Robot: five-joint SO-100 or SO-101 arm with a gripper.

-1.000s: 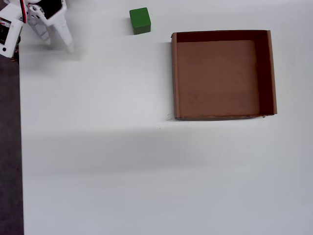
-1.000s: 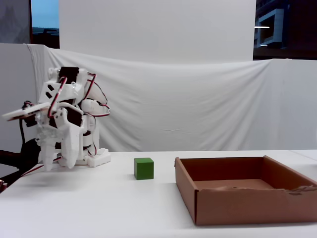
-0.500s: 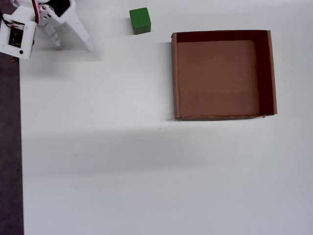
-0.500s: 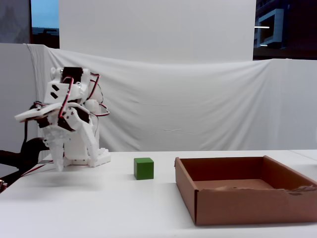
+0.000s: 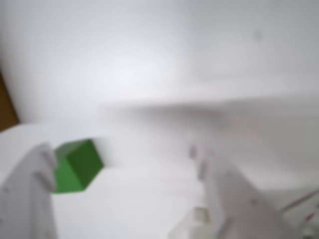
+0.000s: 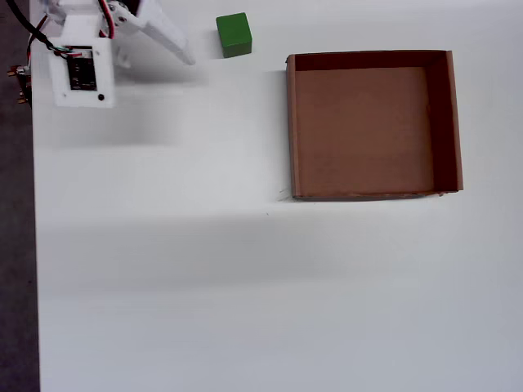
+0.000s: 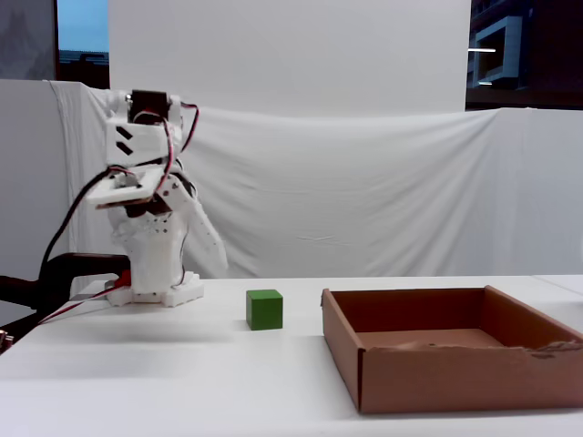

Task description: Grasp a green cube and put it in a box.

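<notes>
The green cube [image 6: 234,34] stands alone on the white table at the far edge, a little left of the box [image 6: 291,122] in the overhead view. The brown cardboard box [image 7: 455,378] holds nothing. My gripper [image 6: 159,59] hovers above the table just left of the green cube [image 7: 264,309], apart from it. In the blurred wrist view my gripper [image 5: 119,152] is open with its fingers wide apart. There the green cube [image 5: 75,166] lies on the table ahead, close to the left finger [image 5: 30,189]. Nothing sits between the jaws.
The arm's white base [image 7: 150,282] stands at the table's far left corner with red and black wires trailing off. The table's left edge [image 6: 34,245] borders dark floor. A white cloth backdrop [image 7: 364,209] hangs behind the table.
The arm has swung right in the overhead view, carrying the gripper from the table's left corner to just beside the green cube. Cube and box have not moved.
</notes>
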